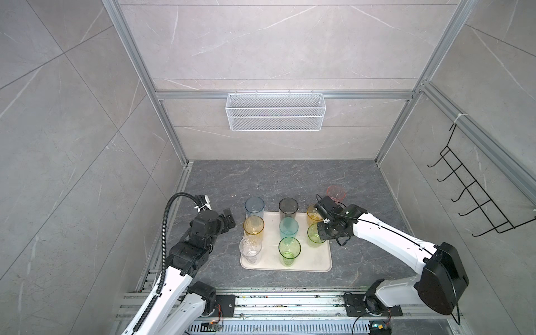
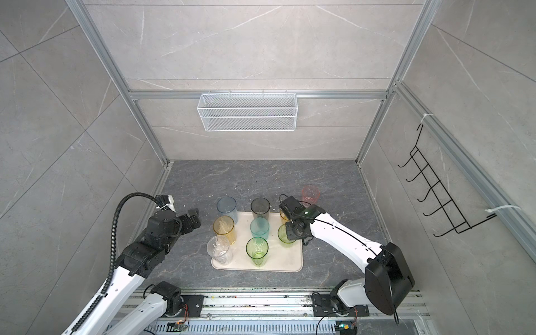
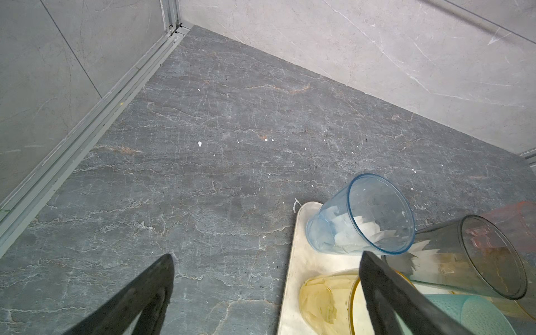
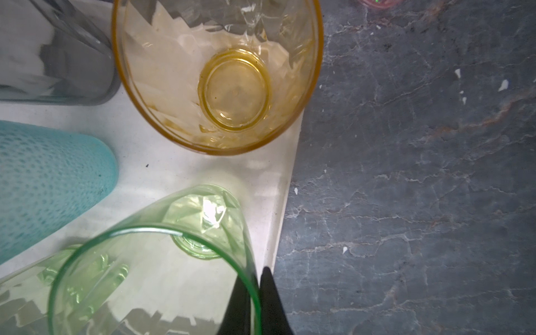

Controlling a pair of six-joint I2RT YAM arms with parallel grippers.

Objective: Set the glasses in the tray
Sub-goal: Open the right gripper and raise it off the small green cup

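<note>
The cream tray lies mid-table with several glasses upright on it: blue, grey, two amber, teal, clear and two green. A pink glass stands on the table beyond the tray's far right corner. My right gripper is shut on the rim of the green glass at the tray's right edge, one finger inside and one outside. My left gripper hangs open and empty left of the tray, by the amber glass.
A white wire-mesh basket hangs on the back wall. A black hook rack sticks out from the right wall. Aluminium rails run along the table's left side. Dark stone table stretches behind the tray.
</note>
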